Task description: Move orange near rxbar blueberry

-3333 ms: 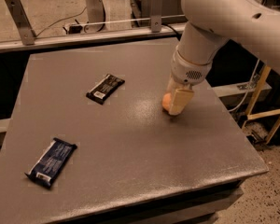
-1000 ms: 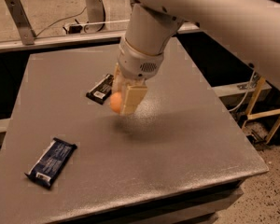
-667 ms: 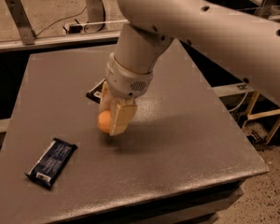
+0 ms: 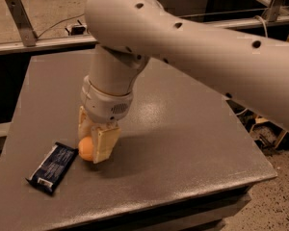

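Observation:
The orange (image 4: 85, 149) is a small round fruit held between the tan fingers of my gripper (image 4: 93, 146), low over the grey table (image 4: 183, 143), at the front left. The gripper is shut on the orange. The rxbar blueberry (image 4: 53, 167) is a dark navy bar with a white label at its near end. It lies flat just left of the orange, a small gap apart. My big white arm (image 4: 192, 47) covers the middle of the table and hides the black-wrapped bar.
The table's front edge (image 4: 149, 206) is well away from the gripper. A metal rail (image 4: 38, 42) runs along the back. Floor and a yellow frame (image 4: 267, 129) lie to the right.
My gripper has carried the orange from the right of the table leftward and toward the front, down next to the navy bar. The arm now hides the black bar.

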`<state>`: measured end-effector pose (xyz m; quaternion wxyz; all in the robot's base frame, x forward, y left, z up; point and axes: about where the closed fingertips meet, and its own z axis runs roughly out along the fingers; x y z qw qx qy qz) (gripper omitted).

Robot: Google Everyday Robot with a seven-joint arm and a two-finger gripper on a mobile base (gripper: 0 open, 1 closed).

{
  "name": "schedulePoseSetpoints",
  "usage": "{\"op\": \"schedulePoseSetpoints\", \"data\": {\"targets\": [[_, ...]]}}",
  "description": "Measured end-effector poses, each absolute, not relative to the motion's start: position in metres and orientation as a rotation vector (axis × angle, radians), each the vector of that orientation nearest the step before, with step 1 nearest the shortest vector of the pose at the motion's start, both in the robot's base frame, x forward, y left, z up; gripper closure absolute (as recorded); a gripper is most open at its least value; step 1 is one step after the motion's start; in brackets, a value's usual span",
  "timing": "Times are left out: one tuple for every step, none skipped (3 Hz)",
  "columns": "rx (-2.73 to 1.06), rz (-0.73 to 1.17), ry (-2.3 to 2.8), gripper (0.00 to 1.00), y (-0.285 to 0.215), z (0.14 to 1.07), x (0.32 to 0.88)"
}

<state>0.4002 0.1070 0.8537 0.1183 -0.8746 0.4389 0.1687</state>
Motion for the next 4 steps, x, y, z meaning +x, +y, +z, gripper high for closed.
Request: {"op": "schedulePoseSetpoints", "data": {"targets": [[-2.587, 0.508, 1.235, 0.63, 0.1169, 0.8487, 0.3868], [-2.59, 0.505, 1.231, 0.39, 0.1179, 0.8488, 0.3853], [-2.591, 0.502, 1.229, 0.17, 0.1184, 0.8492, 0.3844], [-2.592, 0.498, 1.226, 0.0, 0.1191, 0.8496, 0.3835]]}}
